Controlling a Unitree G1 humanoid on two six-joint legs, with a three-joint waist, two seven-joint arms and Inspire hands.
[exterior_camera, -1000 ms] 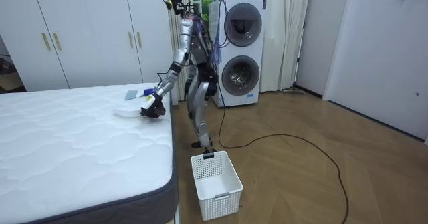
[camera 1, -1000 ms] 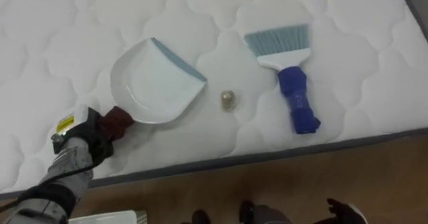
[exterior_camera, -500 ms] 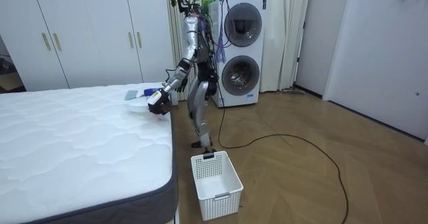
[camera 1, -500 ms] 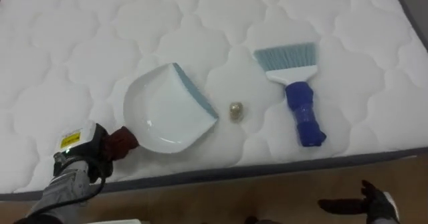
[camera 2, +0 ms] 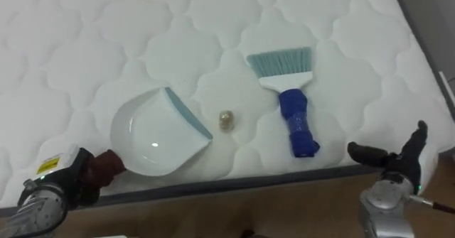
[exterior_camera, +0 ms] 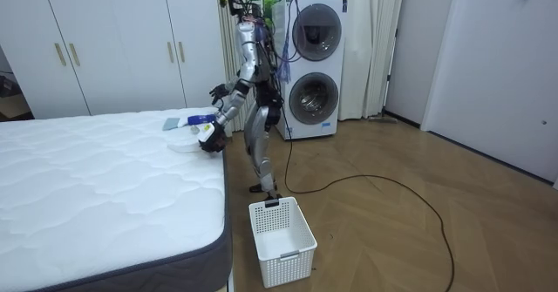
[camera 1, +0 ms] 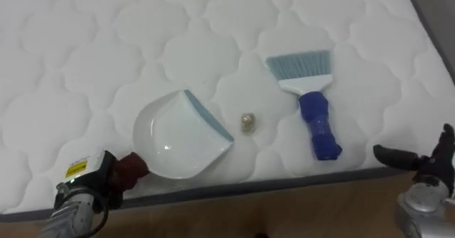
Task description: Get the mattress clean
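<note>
A white dustpan with a dark red handle lies on the white quilted mattress, its blue lip facing right. My left hand is shut on that handle at the bed's near edge. A small tan scrap lies just right of the lip. Further right rests a brush with pale blue bristles and a blue handle. My right hand hovers open by the bed's edge, right of the brush and clear of it.
In the room view I stand at the mattress's far corner, in front of stacked washing machines. A white basket sits on the wooden floor beside the bed. White wardrobes line the back wall.
My right hand has risen into view at the bed's edge, right of the brush. The left hand still holds the dustpan handle, drawn a little closer to the bed's edge.
</note>
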